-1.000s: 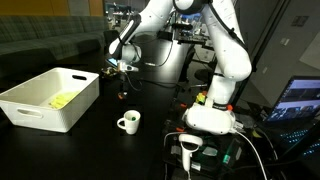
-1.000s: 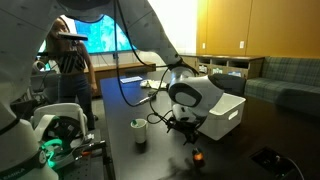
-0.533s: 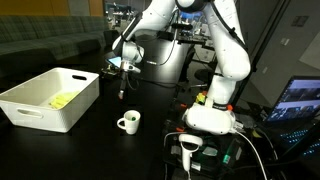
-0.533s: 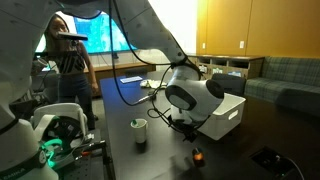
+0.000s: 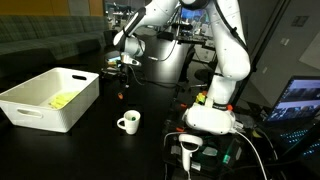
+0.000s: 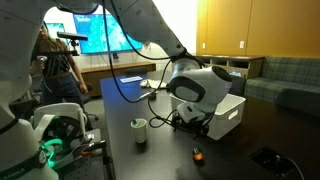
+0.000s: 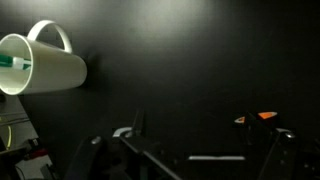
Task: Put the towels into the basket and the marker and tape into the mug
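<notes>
- On the desk [image 5: 95,140], where does the mug [image 5: 128,122] stand?
- Upright on the dark top, handle to one side, apart from the basket [image 5: 45,115]. It's small, white, glazed ceramic. The wrist view shows its mouth, and a slim green-and-white stick [image 7: 14,62] pokes out of it. That's likely the marker, though it's too small to be sure.
- And the tape?
- A little orange thing [image 7: 262,116] lies on the desk, near one fingertip in the wrist view. I'd judge that's the piece left to fetch, but I can't make out its shape.
- What's the hand [image 7: 203,140] doing?
- It holds nothing. Its jaws stand wide apart and point down, hanging above bare desk near both mug and basket. Spread like that, it looks ready to come down around the orange thing.
- Towels?
- The basket is a big white plastic bin with sloping walls. A bright yellow cloth [image 5: 63,100] lies crumpled inside, soft and folded on itself. I can't pick out a pale one against the white plastic.
- Anything further out?
- The arm's white base [image 5: 212,118], smooth and rounded, at the desk's edge.
</notes>
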